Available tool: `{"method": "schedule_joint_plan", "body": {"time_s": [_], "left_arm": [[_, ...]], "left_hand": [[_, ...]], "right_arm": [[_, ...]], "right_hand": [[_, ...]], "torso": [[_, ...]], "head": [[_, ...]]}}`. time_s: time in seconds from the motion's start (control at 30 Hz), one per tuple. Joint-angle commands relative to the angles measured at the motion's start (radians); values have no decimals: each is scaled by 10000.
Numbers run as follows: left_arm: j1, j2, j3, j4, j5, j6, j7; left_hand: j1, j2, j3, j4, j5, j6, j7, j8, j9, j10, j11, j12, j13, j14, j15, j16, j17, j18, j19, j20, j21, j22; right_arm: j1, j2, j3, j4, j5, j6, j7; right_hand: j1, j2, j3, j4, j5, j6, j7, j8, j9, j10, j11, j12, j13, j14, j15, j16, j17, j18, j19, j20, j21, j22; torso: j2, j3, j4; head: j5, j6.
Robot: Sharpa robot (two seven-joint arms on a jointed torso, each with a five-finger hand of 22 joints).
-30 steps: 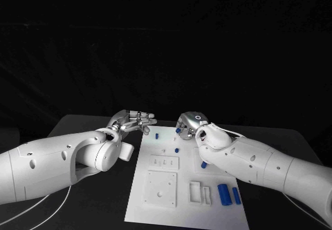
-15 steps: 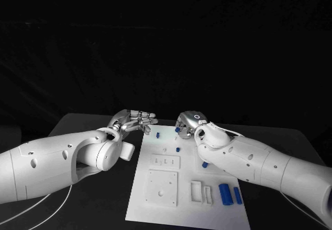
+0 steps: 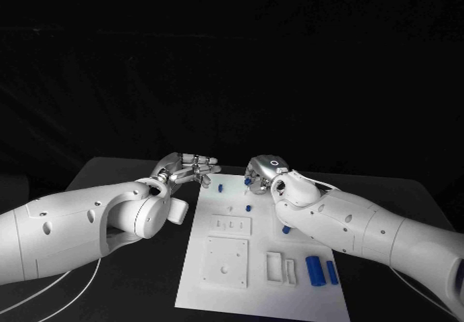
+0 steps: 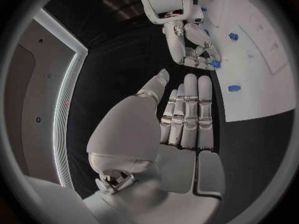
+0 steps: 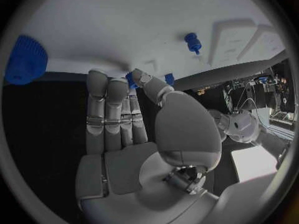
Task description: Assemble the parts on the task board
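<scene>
The white task board (image 3: 259, 268) lies in the middle of the table. On it are small blue parts: a peg (image 3: 221, 189) near the far end, another peg (image 3: 249, 208), a third (image 3: 286, 230) beside my right forearm, and two longer cylinders (image 3: 313, 270) at the near right. My right hand (image 3: 263, 173) is down at the board's far end and pinches a small blue part (image 5: 130, 79) between thumb and a fingertip; the same part (image 4: 215, 63) is at its fingertips in the left wrist view. My left hand (image 3: 190, 167) is beside the board's far left corner, fingers straight and together, holding nothing.
White raised blocks and slotted frames (image 3: 279, 267) stand on the board's near half. A large ribbed blue piece (image 5: 25, 59) lies at the board's edge in the right wrist view. Black table (image 3: 116, 282) surrounds the board.
</scene>
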Motion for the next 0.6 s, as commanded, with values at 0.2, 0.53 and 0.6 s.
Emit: {"method": "schedule_joint_plan", "body": {"time_s": [0.2, 0.53, 0.6], "left_arm": [[30, 0, 12, 8, -10, 141, 39], [30, -39, 11, -43, -9, 125, 31], [30, -48, 11, -64, -9, 122, 31]], "left_hand": [[-61, 25, -13, -59, -44, -62, 8, -13, 2, -77, 24, -27, 14, 44, -11, 26, -8, 161, -72, -25, 12, -6], [-56, 26, -19, -67, -47, -79, 4, -15, 1, -92, 25, -27, 14, 44, -11, 20, -12, 159, -82, -25, 40, -56], [-56, 26, -19, -67, -47, -79, 4, -15, 1, -92, 25, -27, 14, 44, -11, 20, -12, 159, -82, -25, 40, -56]], "right_arm": [[-9, -3, -8, -79, 269, 90, 153], [-6, -264, -7, 209, 552, -615, 235], [-5, -388, -6, 339, 596, -673, 240]], "right_hand": [[-278, -230, -1049, 387, -37, -1365, 286, 23, 83, -1107, 404, 26, -504, -105, 200, -39, -68, 285, 30, 208, -425, -95], [305, -621, -3324, 799, 500, -2781, -10, 34, -272, -2256, 698, 22, -694, -285, 407, -200, -324, 758, 39, 512, -1072, -242], [361, -615, -3467, 850, 574, -2770, -6, 34, -272, -2248, 693, 21, -690, -297, 409, -187, -354, 760, 71, 514, -1142, -198]], "torso": [[-2, -4, -1], [-12, 12, -20], [-20, 15, -32]], "head": [[27, 21], [27, 67], [28, 77]]}}
